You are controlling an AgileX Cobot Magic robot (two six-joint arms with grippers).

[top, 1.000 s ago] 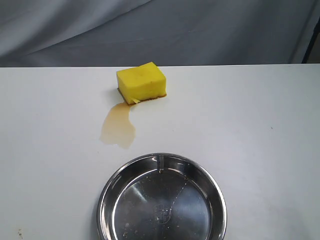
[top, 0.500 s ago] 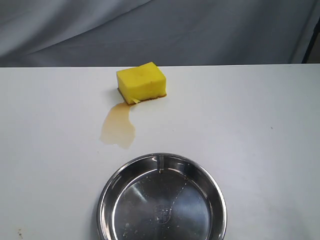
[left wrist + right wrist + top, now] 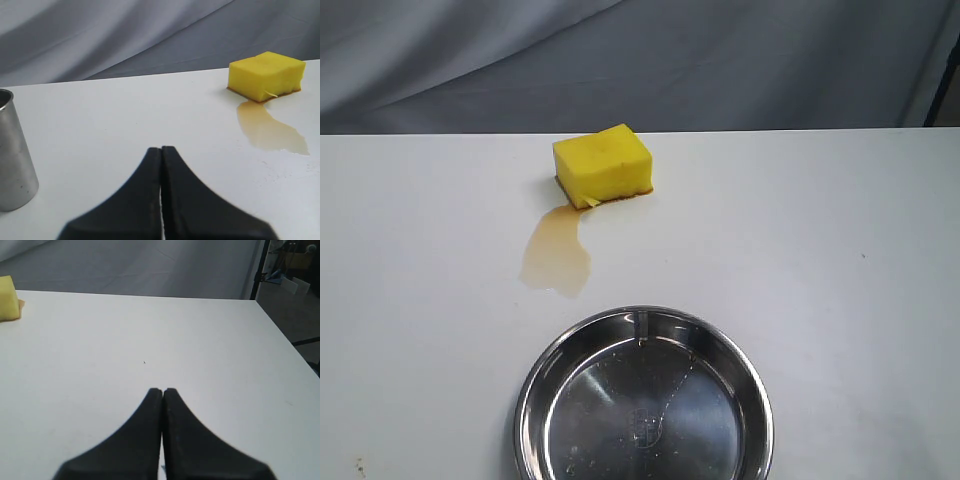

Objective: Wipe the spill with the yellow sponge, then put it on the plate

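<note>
The yellow sponge [image 3: 603, 164] lies near the table's far edge, dark scouring layer down. The amber spill [image 3: 556, 255] runs from its near corner toward the steel plate [image 3: 643, 398] at the front. In the left wrist view the sponge [image 3: 266, 75] and spill [image 3: 270, 131] sit well beyond my left gripper [image 3: 161, 150], which is shut with nothing in it. My right gripper [image 3: 163, 391] is shut and empty too; only a sliver of the sponge [image 3: 9, 305] shows at that view's edge. Neither gripper appears in the exterior view.
A steel container stands at the left edge of my left gripper's view. The white table [image 3: 800, 240] ends at a grey curtain behind. A dark stand leg [image 3: 257, 270] rises past the table's side edge.
</note>
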